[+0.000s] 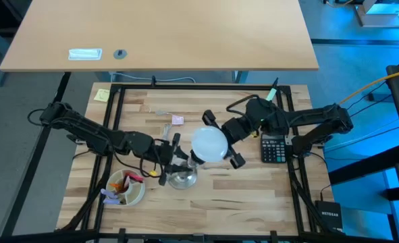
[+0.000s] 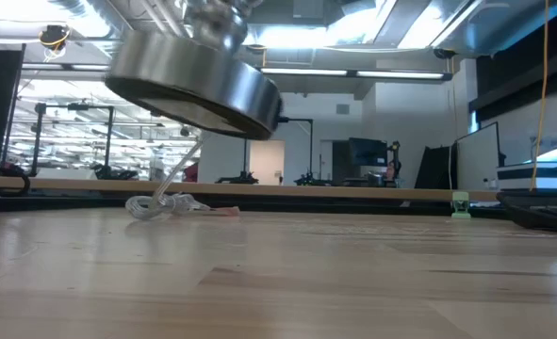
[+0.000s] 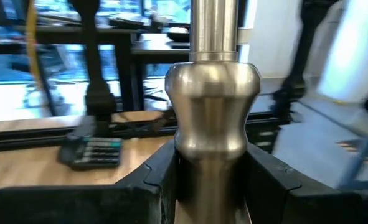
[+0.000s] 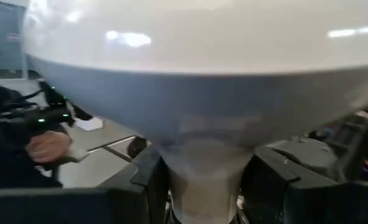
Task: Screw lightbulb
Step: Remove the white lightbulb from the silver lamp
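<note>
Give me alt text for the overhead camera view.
Over a wooden table, the right gripper holds the white lightbulb above a silver stand that the left gripper grips. A calculator lies near the right arm, and a bowl sits by the left arm.

One camera looks straight down; another skims the table; wrist cameras sit close (all share the stand).

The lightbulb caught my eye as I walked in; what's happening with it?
The right hand grips the white lightbulb by its narrow neck, holding it above the silver stand. The left hand is clamped around the stand's stem, and the low view shows the stand's foot lifted off the wooden table and tilted. Whether the bulb is threaded in yet can't be seen.
</note>
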Motion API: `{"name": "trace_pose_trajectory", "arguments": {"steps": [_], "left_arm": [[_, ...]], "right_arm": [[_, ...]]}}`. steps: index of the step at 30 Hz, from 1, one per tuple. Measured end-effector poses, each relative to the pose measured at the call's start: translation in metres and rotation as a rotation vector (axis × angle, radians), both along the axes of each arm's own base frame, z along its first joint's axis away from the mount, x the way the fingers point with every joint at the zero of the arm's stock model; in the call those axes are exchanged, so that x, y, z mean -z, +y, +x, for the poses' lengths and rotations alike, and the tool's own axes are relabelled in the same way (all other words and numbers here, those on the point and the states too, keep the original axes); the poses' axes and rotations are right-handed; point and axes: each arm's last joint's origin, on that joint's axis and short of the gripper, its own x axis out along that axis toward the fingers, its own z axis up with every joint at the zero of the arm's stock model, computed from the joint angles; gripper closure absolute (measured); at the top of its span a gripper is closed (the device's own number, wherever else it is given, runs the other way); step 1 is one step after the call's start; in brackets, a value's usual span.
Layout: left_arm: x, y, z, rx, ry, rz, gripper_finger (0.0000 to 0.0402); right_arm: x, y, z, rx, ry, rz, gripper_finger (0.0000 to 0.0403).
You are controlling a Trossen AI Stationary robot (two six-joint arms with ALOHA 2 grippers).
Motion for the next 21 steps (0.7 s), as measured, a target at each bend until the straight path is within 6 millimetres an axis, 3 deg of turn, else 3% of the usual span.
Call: {"name": "trace_pose_trajectory", "arguments": {"steps": [2,7,9,13,21], "left_arm": [[0.000,0.000,0.000,-0.059,-0.001,0.021,0.0279],[-0.002,-0.001,-0.003,-0.196,-0.019,0.056,0.0279],[-0.003,-0.002,-0.004,-0.253,-0.022,0.063,0.0279],[-0.006,-0.002,-0.008,-0.340,-0.031,0.087,0.0279],[-0.010,-0.003,-0.013,-0.512,-0.046,0.145,0.0279]], "right_arm": [[-0.001,-0.001,-0.001,0.026,0.004,0.003,0.0212],[-0.005,-0.008,-0.013,0.217,0.066,0.007,0.0042],[-0.009,-0.012,-0.023,0.330,0.098,0.007,0.0019],[-0.016,-0.018,-0.045,0.428,0.143,-0.035,0.0054],[-0.029,-0.022,-0.077,0.438,0.157,-0.040,0.0107]]}}
